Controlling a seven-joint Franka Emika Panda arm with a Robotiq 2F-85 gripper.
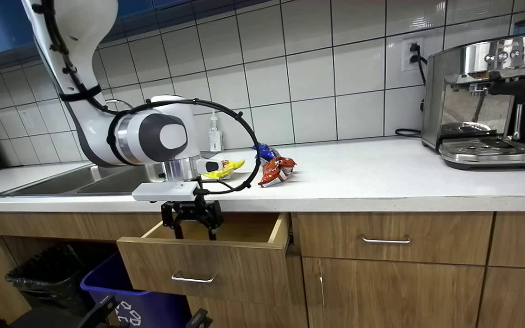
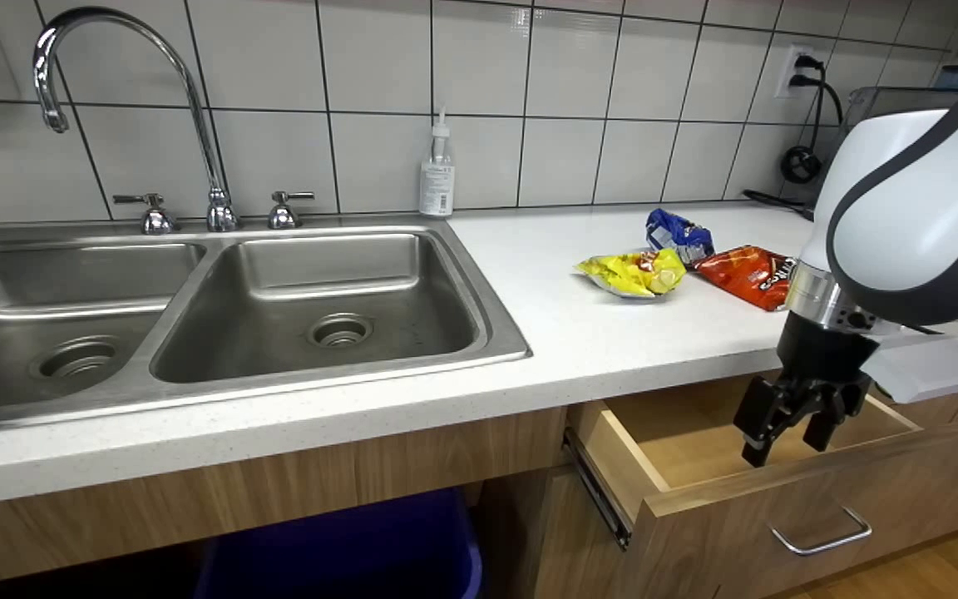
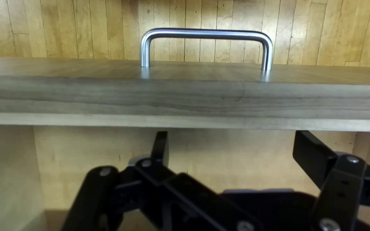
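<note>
We had a wood-grained drawer (image 1: 244, 269) standing open under the smooth white worktop (image 1: 381, 177), its metal handle (image 3: 207, 33) a squared-off U. Our hand (image 1: 196, 234) was spread wide over the drawer's pale wooden interior (image 1: 249, 228), close behind the front panel (image 3: 185, 96); we couldn't tell tip depth.

A white recycling emblem (image 1: 128, 314) of looping arrows marks the blue bin (image 1: 164, 309) at the lower left of the frame in an exterior view, the only sign that reads clearly. At the upper centre in an exterior view, a pump bottle (image 2: 437, 173) carries a white label (image 2: 436, 187) with lines of print and what looks like a barcode, all too small to make out. At right in that frame, a red snack bag (image 2: 737, 273) shows lettering (image 2: 774, 270) near its right end, crumpled beyond sure reading. Markings on the yellow bag (image 2: 624, 270) and the blue bag (image 2: 678, 235), also at right, are likewise illegible.
</note>
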